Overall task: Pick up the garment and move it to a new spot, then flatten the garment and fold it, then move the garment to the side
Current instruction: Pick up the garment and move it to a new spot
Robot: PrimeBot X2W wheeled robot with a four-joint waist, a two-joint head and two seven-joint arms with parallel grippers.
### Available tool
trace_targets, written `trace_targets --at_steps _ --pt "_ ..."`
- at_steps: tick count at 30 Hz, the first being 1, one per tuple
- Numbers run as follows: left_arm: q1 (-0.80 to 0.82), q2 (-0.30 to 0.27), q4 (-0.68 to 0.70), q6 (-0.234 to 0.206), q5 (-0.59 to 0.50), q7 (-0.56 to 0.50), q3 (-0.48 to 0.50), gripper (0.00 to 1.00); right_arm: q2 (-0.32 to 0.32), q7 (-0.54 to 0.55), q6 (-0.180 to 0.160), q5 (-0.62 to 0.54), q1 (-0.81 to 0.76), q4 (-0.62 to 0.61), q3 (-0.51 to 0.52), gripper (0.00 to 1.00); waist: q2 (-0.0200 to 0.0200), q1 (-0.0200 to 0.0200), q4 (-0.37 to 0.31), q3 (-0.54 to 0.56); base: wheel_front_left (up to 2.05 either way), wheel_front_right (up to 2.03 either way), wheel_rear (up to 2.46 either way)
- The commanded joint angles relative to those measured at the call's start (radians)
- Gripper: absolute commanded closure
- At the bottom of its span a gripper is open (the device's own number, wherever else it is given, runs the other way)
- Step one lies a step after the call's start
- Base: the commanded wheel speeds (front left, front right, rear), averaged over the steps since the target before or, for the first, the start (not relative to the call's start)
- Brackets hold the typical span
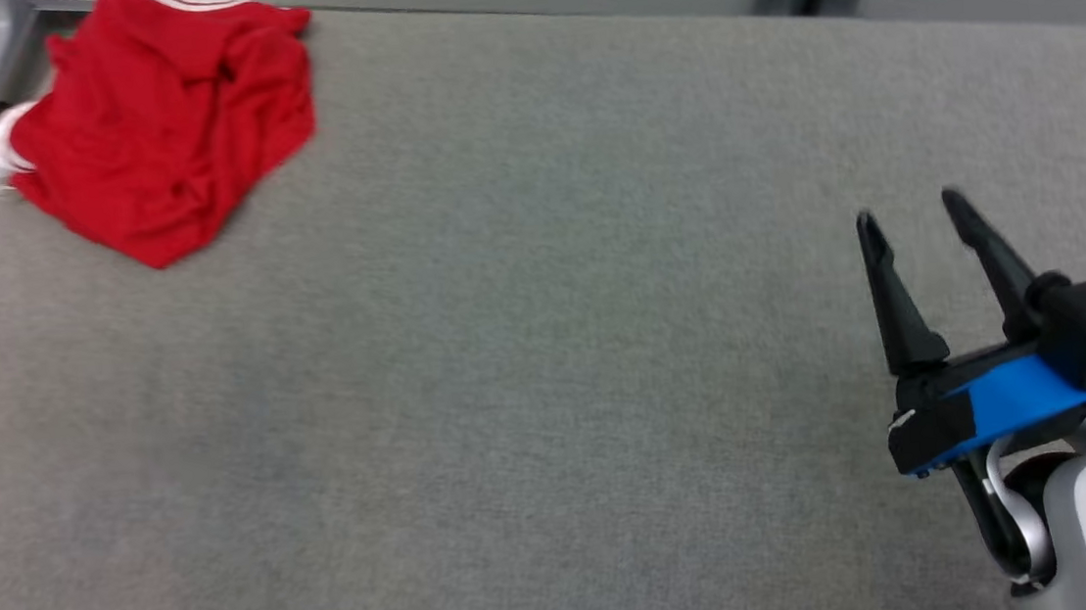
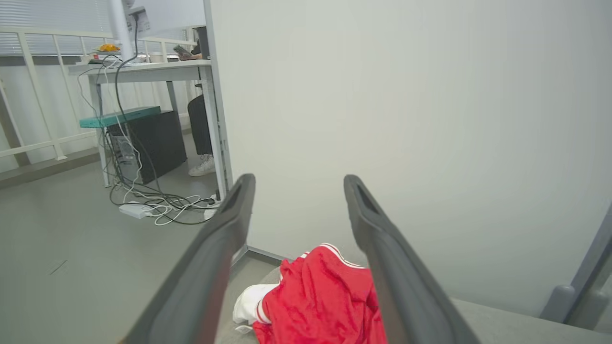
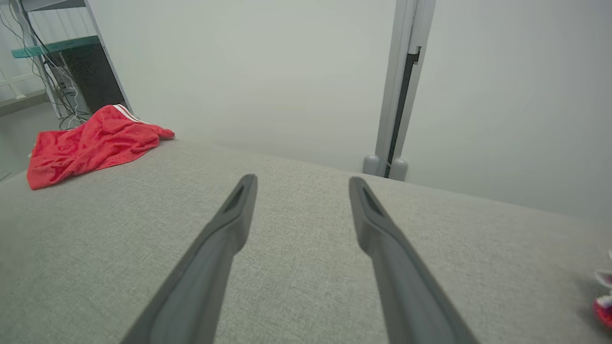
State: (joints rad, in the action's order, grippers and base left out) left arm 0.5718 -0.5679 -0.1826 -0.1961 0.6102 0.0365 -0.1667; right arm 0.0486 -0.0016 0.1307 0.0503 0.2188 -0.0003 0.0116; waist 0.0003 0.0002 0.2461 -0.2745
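In the head view, a crumpled red fabric garment with white stripes [image 1: 159, 132] lies bunched at the far left corner of the grey cloth-covered bench [image 1: 507, 347], its white-trimmed edge reaching the bench's left rim. The right hand [image 1: 908, 209] hovers over the near right part of the bench, well apart from the garment. Its two long dark fingers are spread wide and hold nothing.

In the left wrist view, the left hand [image 2: 299, 180] is fully open and empty, its two fingers pointing toward a pale wall panel [image 2: 406, 119]. The garment [image 2: 320, 296] shows low between the fingers, on the corner of the bench [image 2: 502, 325]; whether the fingers touch the cloth cannot be told. To the left, on the grey floor, stands a white desk [image 2: 143, 69] with a black computer case [image 2: 153, 138] under it and a tangle of cables [image 2: 153, 205] beside it. A person's dark-clad leg and white shoe [image 2: 203, 167] show behind the desk.

In the right wrist view, the right hand [image 3: 302, 180] is wide open with nothing in it, above bare bench [image 3: 306, 296]. The garment [image 3: 91, 143] lies far off to the left at the bench's corner. A small red and white thing [image 3: 603, 296], too cropped to identify, sits at the right edge.
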Motion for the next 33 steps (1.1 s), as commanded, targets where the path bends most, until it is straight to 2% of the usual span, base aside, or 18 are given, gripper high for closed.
trace_targets --at_steps 1,3,7,9,12,20,30,31,32,33 --pt "0.072 -0.015 -0.026 0.001 0.012 -0.034 0.012 0.0 0.004 0.016 0.0 -0.015 0.033 -0.036 0.003 0.0 -0.0003 -0.0002 -0.026 -0.042 0.0 0.0 0.0" --pt "0.15 -0.042 -0.07 0.0 0.011 -0.091 0.012 0.0 0.004 0.036 0.0 -0.028 0.057 -0.079 -0.002 0.0 -0.0003 -0.0002 -0.061 -0.088 0.0 0.0 0.0" --pt "0.283 -0.055 -0.176 -0.017 0.037 -0.187 0.026 0.0 0.004 0.072 0.0 -0.046 0.102 -0.154 -0.011 0.0 -0.0003 -0.0002 -0.125 -0.182 0.0 0.0 0.0" --pt "0.332 -0.073 -0.228 -0.026 0.029 -0.217 0.022 0.0 0.004 0.088 0.0 -0.053 0.121 -0.19 -0.014 0.0 -0.0003 -0.0002 -0.154 -0.229 0.0 0.0 0.0" --pt "0.383 -0.071 -0.31 -0.036 0.038 -0.252 0.022 0.0 0.004 0.105 0.0 -0.064 0.137 -0.233 -0.009 0.0 -0.0003 -0.0002 -0.188 -0.29 0.0 0.0 0.0" --pt "0.441 -0.086 -0.472 -0.04 0.012 -0.282 -0.006 0.0 0.004 0.129 0.0 -0.084 0.149 -0.311 0.001 0.0 -0.0003 -0.0002 -0.262 -0.402 0.0 0.0 0.0" --pt "0.482 -0.089 -0.583 -0.02 0.015 -0.313 -0.027 0.0 0.003 0.121 0.0 -0.07 0.126 -0.35 0.007 0.0 -0.0003 -0.0002 -0.301 -0.448 0.0 0.0 0.0" --pt "0.483 -0.089 -0.593 -0.017 0.018 -0.318 -0.029 0.05 0.004 0.119 0.0 -0.068 0.126 -0.348 0.007 0.0 -0.0003 -0.0002 -0.304 -0.447 0.0 0.0 0.0" --pt "0.487 -0.089 -0.602 -0.017 0.02 -0.319 -0.029 0.28 0.003 0.116 0.0 -0.066 0.125 -0.346 0.007 0.0 -0.0003 -0.0002 -0.305 -0.446 0.0 0.0 0.0" --pt "0.49 -0.089 -0.611 -0.015 0.021 -0.317 -0.03 0.78 0.003 0.113 0.0 -0.063 0.124 -0.343 0.006 0.0 -0.0003 -0.0002 -0.307 -0.444 0.0 0.0 0.0"
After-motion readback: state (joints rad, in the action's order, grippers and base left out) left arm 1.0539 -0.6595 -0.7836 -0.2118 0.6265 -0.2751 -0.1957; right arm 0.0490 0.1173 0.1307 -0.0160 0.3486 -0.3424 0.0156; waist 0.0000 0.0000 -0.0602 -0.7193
